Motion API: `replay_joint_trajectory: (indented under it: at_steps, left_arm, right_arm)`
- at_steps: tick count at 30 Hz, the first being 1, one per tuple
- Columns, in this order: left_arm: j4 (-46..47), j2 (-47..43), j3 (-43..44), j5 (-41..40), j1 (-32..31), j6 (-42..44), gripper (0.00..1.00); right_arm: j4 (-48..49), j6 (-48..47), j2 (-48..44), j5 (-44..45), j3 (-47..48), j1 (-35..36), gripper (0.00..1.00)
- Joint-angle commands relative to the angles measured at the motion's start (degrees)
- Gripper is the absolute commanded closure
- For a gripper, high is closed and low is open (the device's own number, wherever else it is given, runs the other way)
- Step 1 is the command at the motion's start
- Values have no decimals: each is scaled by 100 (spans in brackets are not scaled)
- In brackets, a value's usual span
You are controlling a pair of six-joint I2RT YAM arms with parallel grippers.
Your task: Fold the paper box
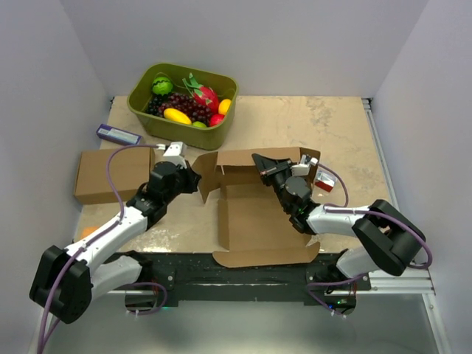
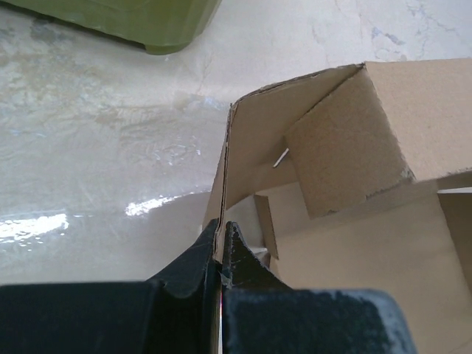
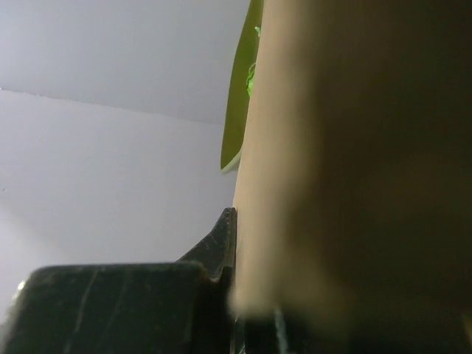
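Cardboard looked light, thin and easily creased. The paper box [image 1: 258, 221] lay half-open on the worktop [image 1: 332, 125], between the two end effectors. The left end effector [image 2: 222, 247] pinched its upright side flap [image 2: 243, 147] and the right end effector [image 1: 263, 164] seemed clamped on the rear wall [image 1: 240, 157]. Flap edges near creases looked best to hold.

In the right wrist view the paper box [image 3: 354, 162] is blurred, and one finger of the right gripper [image 3: 237, 228] is hidden behind it. The green tub [image 2: 133, 22] is cropped at the left wrist view's top edge.

Soft even light; glare on table [image 2: 37, 227]; paper box [image 3: 354, 147] blurred, dim in right wrist view.
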Motion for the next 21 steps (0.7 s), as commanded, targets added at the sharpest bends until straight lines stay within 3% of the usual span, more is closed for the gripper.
replay_joint_trajectory:
  at_steps: [1,8,19,21]
  left_arm:
    - [1273,-167,-2,959,-132,-535,100]
    - [1475,-9,-19,1179,-562,-719,100]
    - [1607,439,130,889,-1038,-614,100]
    - [1695,483,113,986,-1038,-501,80]
  right_arm:
    - [-560,-331,45,84,-16,200,100]
    - [-578,-278,159,111,55,244,100]
    - [-666,-269,168,190,28,323,100]
    - [-666,-252,177,190,28,323,100]
